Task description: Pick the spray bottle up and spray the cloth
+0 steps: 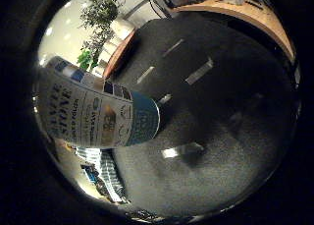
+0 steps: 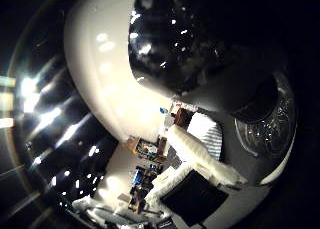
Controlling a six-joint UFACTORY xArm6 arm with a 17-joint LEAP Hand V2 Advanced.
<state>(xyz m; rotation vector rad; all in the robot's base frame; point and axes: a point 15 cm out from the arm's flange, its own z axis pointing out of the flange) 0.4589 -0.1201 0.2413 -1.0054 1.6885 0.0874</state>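
The spray bottle (image 1: pixel 93 107) lies close against the palm in the right little finger side palm view. It has a white body, a printed label and a blue band. In the right thumb side palm view the pale wall or ceiling and dark glossy parts of my hand fill much of the picture. My right hand (image 2: pixel 205 159) shows there as white and black finger parts curled in.
Dark carpet (image 1: pixel 206 107) with pale tape strips lies beyond the bottle. A potted plant (image 1: pixel 101 14) and a wooden table edge (image 1: pixel 250 14) stand far off. Shelves with small items (image 2: pixel 150 154) show past the fingers.
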